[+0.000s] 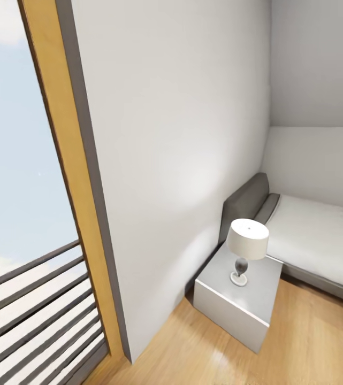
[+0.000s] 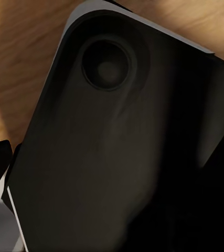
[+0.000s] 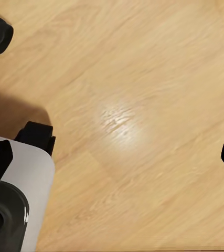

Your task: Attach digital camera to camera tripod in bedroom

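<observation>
One lamp stands on a nightstand beside the bed.

Head view: white wall runs to a corner where a sloped white surface meets it. Tall window with wood frame, sky and clouds outside, dark horizontal railing bars across its lower part. Light wood floor. White cube nightstand against the wall; table lamp with white shade near the middle of its top. Low grey bed just beside it, white mattress, grey headboard

Right wrist view: wood floor, bright glare patch
</observation>
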